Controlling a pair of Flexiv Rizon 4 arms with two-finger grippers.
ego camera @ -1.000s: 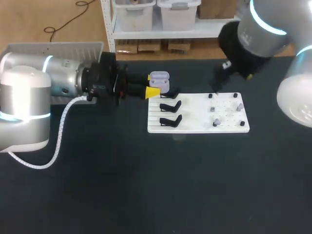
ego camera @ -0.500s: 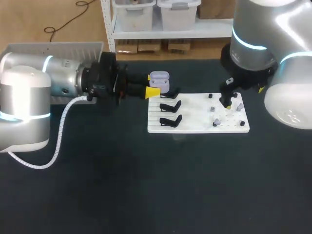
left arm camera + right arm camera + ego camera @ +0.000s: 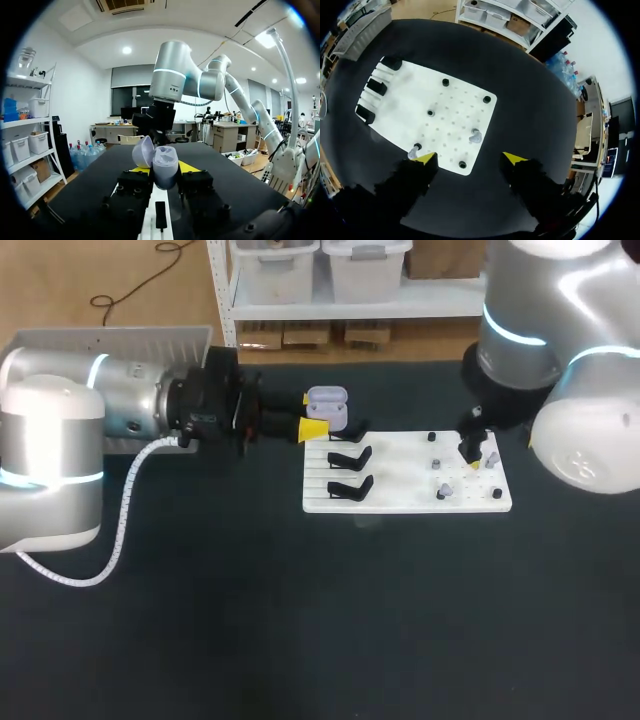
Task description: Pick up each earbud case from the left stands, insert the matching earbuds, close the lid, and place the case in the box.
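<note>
Your right hand (image 3: pixel 472 455) has dropped over the board's (image 3: pixel 400 495) right end, fingers spread above an earbud (image 3: pixel 475 135). Left hand (image 3: pixel 316 418) grips the open case (image 3: pixel 327 405) at far left. Next, pinch that earbud squarely.

earbud case (image 3: pixel 165 167): lid open | clamped between left gripper (image 3: pixel 164 169) tips | right arm (image 3: pixel 172 80) beyond

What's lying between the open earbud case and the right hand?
In the head view, the stretch from the earbud case to the right hand is mostly bare white board, with one black peg near the hand.
</note>
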